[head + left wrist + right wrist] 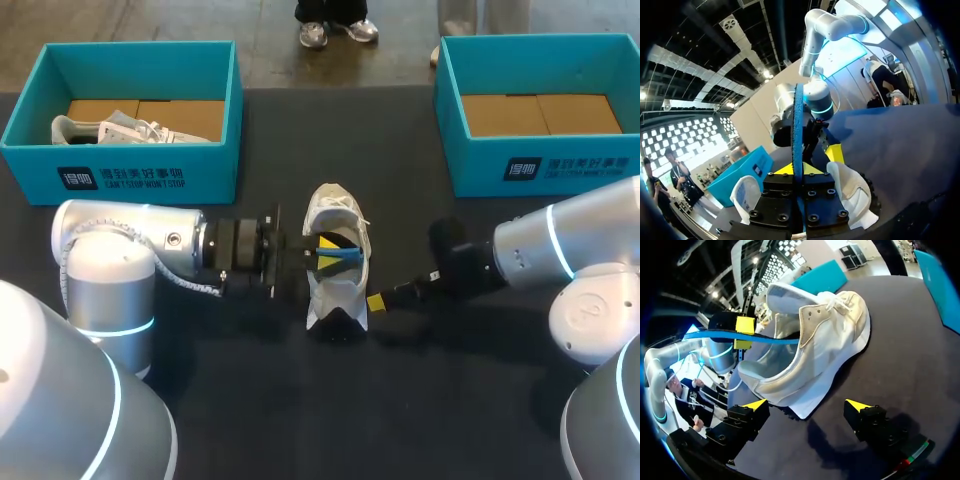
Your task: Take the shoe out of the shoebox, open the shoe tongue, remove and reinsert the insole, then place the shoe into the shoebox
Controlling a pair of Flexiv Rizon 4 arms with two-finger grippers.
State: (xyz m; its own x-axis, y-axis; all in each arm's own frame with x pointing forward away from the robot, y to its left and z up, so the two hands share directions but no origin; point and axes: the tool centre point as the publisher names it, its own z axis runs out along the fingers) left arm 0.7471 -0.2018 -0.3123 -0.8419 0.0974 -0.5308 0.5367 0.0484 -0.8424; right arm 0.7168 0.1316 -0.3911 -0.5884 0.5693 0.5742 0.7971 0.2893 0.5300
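Note:
A white shoe (336, 225) stands on the dark table midway between the two boxes. My left gripper (325, 252) reaches into its opening from the left and is shut on the blue insole (346, 255). In the left wrist view the insole (798, 125) stands edge-on, pinched in my left gripper (798, 169), with the shoe's white sides (852, 192) on either side. My right gripper (374, 304) sits by the shoe's near end, open. In the right wrist view the right gripper (807, 407) has its fingers spread before the shoe (825, 340); the insole (760, 339) sticks out of the opening.
A teal shoebox (150, 175) at the back left holds a second white shoe (120, 129). Another teal shoebox (540, 165) at the back right shows only its cardboard floor. Dark table (400, 420) stretches in front of the shoe.

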